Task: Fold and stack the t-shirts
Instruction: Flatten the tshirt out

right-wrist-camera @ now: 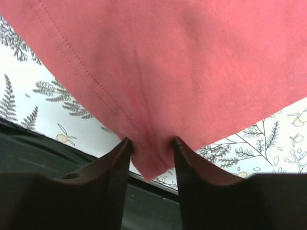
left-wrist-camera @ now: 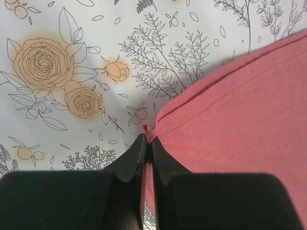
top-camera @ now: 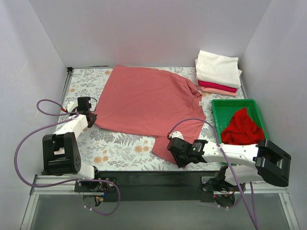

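Observation:
A dusty salmon-red t-shirt [top-camera: 148, 100] lies spread flat on the floral table cover. My left gripper [top-camera: 92, 119] is at its left corner. In the left wrist view the gripper [left-wrist-camera: 148, 139] is shut on that corner of the shirt [left-wrist-camera: 240, 110], and a small nub of cloth sticks out past the tips. My right gripper [top-camera: 171, 152] is at the shirt's near edge. In the right wrist view the gripper [right-wrist-camera: 151, 141] has its jaws apart with a hanging corner of the shirt [right-wrist-camera: 168, 62] between them. A bright red t-shirt [top-camera: 242, 128] lies crumpled in the green tray.
A folded stack [top-camera: 218, 72], white on top with crimson and peach below, stands at the back right. The green tray [top-camera: 218, 108] is right of the spread shirt. The table's dark near edge [right-wrist-camera: 48, 158] runs just below my right gripper. Grey walls enclose the table.

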